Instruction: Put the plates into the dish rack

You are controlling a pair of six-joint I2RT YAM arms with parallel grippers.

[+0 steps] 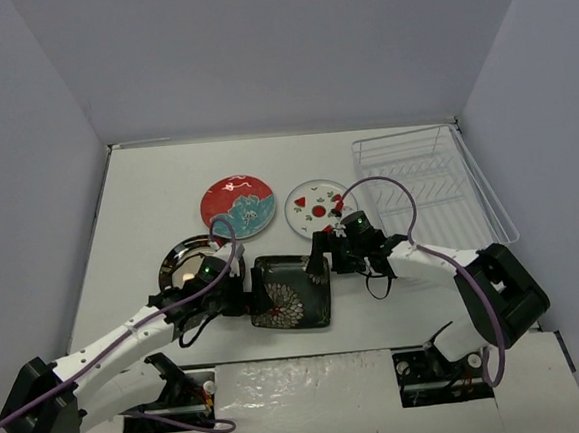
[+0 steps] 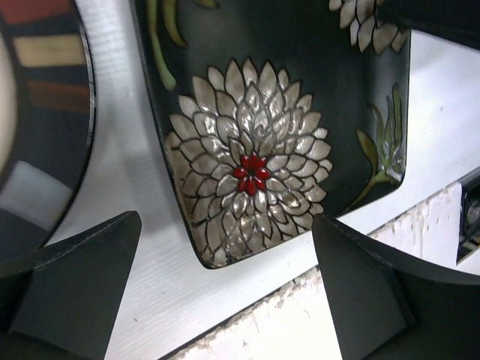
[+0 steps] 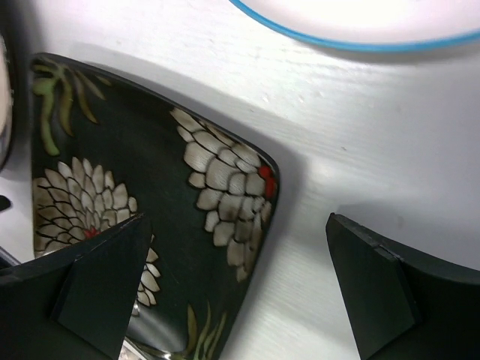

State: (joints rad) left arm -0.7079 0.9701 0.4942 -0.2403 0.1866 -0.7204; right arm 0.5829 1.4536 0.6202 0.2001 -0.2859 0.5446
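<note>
4 flat plates (image 1: 291, 291) left of rack (image 1: 429, 180)

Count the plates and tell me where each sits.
4: red-and-teal floral plate far centre; watermelon plate to its right; black-rimmed plate at left, partly under the left arm; square black plate nearest, centre. None seem hidden.

Lab, bare grey enclosure walls (image 1: 256, 49)

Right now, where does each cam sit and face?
Top external: above and behind, facing down on table, rack; left arm, right arm show.
Left wrist: on left arm, facing down on square plate; open left gripper shows.
Right wrist: on right arm, facing down on that plate's corner; open right gripper shows.
Shared: square plate, in all three.
</note>
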